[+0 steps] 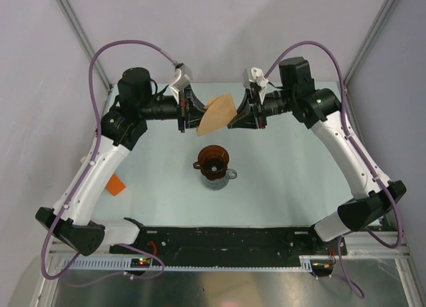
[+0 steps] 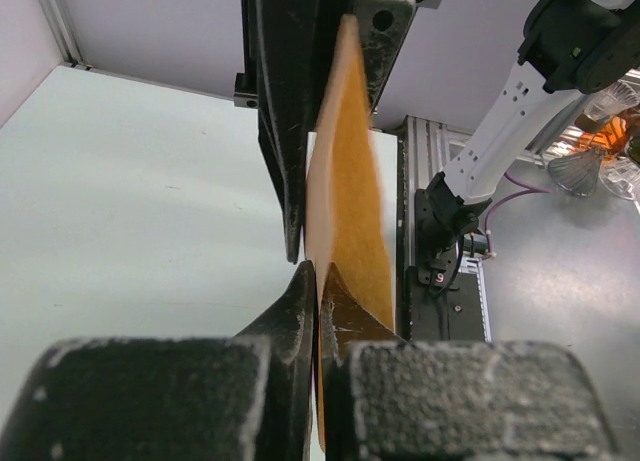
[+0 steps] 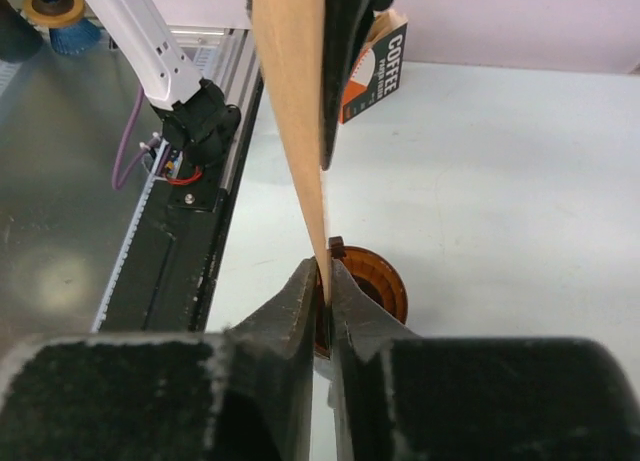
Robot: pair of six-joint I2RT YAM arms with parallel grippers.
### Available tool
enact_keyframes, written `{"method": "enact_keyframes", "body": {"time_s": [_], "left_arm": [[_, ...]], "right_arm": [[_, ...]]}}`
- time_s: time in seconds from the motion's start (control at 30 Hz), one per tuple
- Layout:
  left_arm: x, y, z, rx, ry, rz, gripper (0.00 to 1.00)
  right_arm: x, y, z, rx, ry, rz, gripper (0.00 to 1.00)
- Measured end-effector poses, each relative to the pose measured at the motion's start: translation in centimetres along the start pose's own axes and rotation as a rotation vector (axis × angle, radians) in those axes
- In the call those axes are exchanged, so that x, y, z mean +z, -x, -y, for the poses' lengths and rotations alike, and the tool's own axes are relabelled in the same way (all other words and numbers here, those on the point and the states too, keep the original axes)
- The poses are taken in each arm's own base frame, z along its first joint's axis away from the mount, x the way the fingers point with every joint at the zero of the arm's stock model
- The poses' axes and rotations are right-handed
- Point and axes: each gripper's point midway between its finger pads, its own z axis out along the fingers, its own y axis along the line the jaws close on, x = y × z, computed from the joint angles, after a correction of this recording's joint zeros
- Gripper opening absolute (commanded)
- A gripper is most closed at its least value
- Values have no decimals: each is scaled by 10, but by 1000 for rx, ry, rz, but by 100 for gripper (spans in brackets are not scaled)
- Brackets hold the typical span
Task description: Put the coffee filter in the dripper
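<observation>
Orange box [image 1: 116,185] off left on counter [image 1: 299,167], dripper [image 1: 213,162] mid-counter; left fingers [image 2: 290,311] and right fingers [image 3: 352,306] both clamped on opposite edges of coffee filter [image 1: 218,114], held in air.

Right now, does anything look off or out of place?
Nothing spilled or torn. One oddity: the filter hangs flat, not opened into a cone, pinched at both ends by the left gripper and right gripper, clear of the dripper.

coffee filter [image 2: 345,201] in left pincer [image 2: 318,281]
</observation>
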Motion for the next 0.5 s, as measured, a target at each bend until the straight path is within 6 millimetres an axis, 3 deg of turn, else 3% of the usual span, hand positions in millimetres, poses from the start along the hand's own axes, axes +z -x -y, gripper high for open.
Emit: {"method": "enact_keyframes", "body": {"time_s": [0.1,0.27,0.5], "left_arm": [[0,0,0,0,0,0,4],[3,0,-1,11,12,-2,37],[16,-4,4,16,-9,-17,46]], "right_arm": [[-1,5,-3,-13,-1,8,1],[2,5,-8,-12,12,5,0],[5,3,-16,-7,33,-13,0]]}}
